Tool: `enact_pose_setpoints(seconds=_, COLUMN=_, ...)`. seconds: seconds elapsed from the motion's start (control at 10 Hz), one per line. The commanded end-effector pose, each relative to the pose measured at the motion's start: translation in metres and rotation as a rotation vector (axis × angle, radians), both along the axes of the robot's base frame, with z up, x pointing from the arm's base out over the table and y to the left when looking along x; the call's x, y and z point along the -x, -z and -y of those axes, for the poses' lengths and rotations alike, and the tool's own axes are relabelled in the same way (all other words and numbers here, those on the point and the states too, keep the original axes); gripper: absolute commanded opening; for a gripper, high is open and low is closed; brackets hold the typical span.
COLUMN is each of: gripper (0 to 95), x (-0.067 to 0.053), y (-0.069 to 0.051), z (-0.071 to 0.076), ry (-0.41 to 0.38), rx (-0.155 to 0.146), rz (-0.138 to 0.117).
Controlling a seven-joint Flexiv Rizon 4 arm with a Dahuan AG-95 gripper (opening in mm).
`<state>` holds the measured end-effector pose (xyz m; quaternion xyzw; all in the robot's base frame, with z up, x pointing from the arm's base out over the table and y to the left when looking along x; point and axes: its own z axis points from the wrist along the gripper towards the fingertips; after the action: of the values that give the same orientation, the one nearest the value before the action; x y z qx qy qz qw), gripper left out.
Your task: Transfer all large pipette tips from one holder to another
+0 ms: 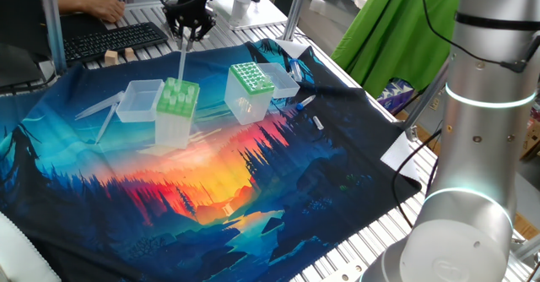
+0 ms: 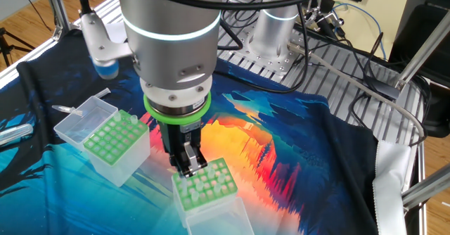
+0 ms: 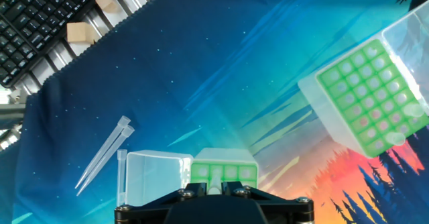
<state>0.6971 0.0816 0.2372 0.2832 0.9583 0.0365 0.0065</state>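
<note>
The end effector (image 1: 186,34) is clamped on the wide top of one large pipette tip (image 1: 180,59), which hangs point-down just above the light-green holder (image 1: 176,97). The dotted-grid holder (image 1: 250,77) stands at about three o'clock from it. The tip looks feather-light, thin-walled, slick and slightly flexible, so the collar is the safest grip.

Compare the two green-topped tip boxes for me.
The pale-topped holder has several tips standing in its green grid; the dotted-top holder has the same kind of grid with fewer tips. The pale-topped holder stands under the gripper, which holds a tip; the dotted-top holder stands aside. Both are translucent boxes with lids open.
</note>
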Motion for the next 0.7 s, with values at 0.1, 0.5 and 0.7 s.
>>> enact_pose_setpoints(seconds=0.1, gripper=0.0, x=0.0002, y=0.0001, z=-0.0002, ry=0.022, rx=-0.01, rz=0.004)
enact_pose_setpoints(seconds=0.5, gripper=0.0, x=0.0002, y=0.0001, z=-0.0002, ry=0.051, rx=0.035, rz=0.051)
enact_pose_setpoints(seconds=0.7, gripper=0.0, x=0.0002, y=0.0001, z=-0.0002, ry=0.058, rx=0.034, rz=0.087)
